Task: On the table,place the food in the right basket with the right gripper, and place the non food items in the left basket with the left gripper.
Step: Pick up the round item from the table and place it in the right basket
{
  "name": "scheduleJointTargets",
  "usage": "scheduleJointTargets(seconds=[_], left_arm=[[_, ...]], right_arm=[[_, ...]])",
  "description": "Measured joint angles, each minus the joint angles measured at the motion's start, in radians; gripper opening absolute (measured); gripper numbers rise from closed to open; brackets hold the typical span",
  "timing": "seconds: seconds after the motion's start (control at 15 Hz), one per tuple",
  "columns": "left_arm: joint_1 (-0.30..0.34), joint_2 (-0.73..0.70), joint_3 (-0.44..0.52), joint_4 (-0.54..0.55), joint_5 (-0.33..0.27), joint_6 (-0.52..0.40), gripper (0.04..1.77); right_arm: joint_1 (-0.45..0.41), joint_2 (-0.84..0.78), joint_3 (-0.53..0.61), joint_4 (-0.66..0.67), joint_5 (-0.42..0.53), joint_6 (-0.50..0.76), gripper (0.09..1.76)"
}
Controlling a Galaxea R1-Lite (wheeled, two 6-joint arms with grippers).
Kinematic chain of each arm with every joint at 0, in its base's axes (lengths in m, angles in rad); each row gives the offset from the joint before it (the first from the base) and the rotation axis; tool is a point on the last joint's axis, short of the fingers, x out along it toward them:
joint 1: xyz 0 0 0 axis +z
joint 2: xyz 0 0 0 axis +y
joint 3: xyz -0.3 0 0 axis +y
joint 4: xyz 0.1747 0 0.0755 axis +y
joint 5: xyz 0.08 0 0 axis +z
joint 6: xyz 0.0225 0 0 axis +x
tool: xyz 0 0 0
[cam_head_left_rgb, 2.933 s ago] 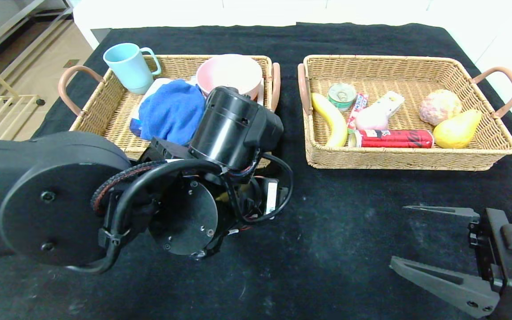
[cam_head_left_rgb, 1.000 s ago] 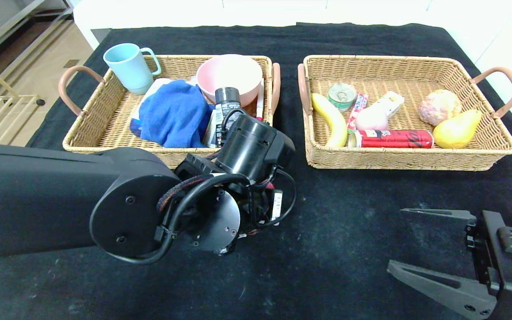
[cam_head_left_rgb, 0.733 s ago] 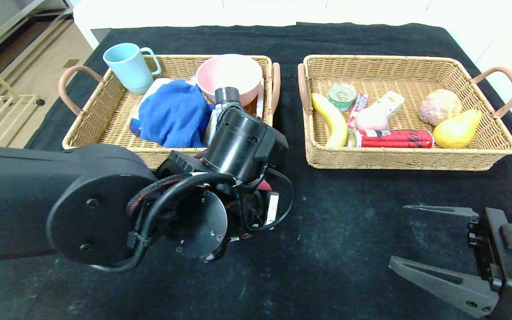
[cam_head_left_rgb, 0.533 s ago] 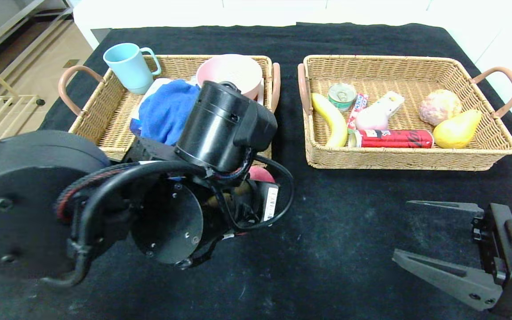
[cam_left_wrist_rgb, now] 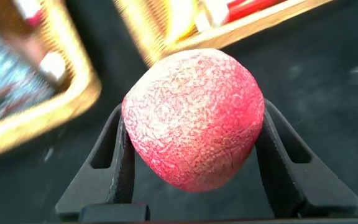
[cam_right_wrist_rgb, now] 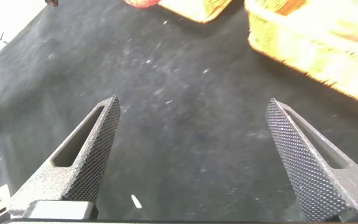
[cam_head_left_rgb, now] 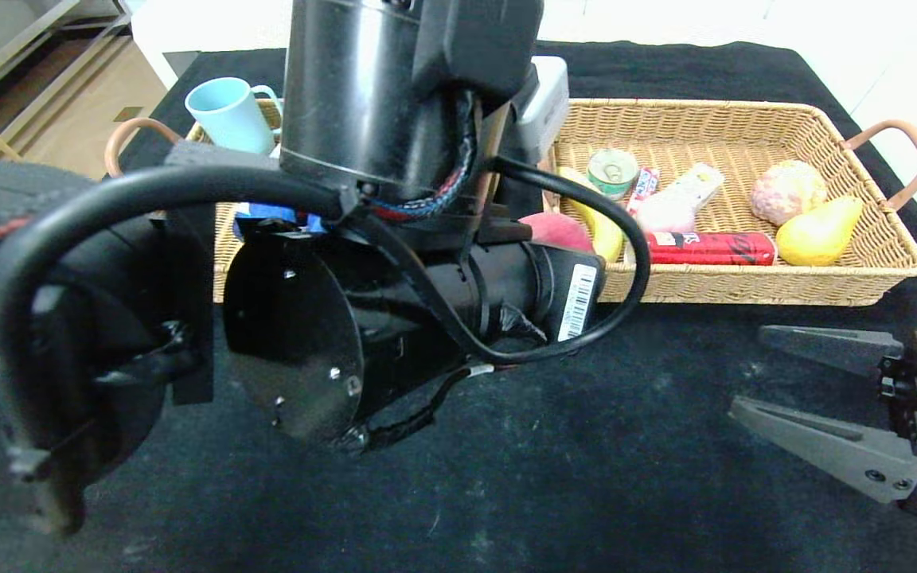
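Above the black table [cam_head_left_rgb: 554, 477], between the left basket [cam_head_left_rgb: 224, 239] and right basket [cam_head_left_rgb: 745, 282], the left claw [cam_left_wrist_rgb: 191, 146] grips a round red fruit [cam_left_wrist_rgb: 193, 118], no long axis evident. Near the table's right edge, the right claw [cam_head_left_rgb: 817, 398] hangs spread wide, holding nothing.

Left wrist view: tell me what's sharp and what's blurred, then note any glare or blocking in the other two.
Left wrist view: the red fruit in the left gripper is sharp; the baskets behind it are smeared. Right wrist view: the right gripper is crisp, open over the black cloth; the basket is washed out by glare. Head view: the left arm looms close, hiding most of the left basket.
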Motion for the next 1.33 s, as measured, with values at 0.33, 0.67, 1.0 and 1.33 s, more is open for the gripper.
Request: scheduleJointTargets(seconds=[0.33, 0.67, 1.0, 1.33], left_arm=[[0.066, 0.100, -0.061, -0.182, -0.066, 0.124, 1.15], [0.104, 0.186, -0.097, -0.256, -0.143, 0.195, 1.15], [0.114, 0.267, -0.197, -0.266, -0.172, 0.240, 1.15], [0.116, 0.333, -0.289, -0.292, -0.178, 0.301, 1.15]], right_arm=[[-0.012, -0.018, -0.008, 0.000, 0.000, 0.000, 1.71], [-0.012, -0.041, -0.012, 0.000, 0.002, 0.008, 1.71], [-0.013, -0.062, -0.019, 0.002, 0.002, 0.009, 1.71], [-0.008, -0.088, -0.021, 0.001, 0.003, 0.020, 1.71]])
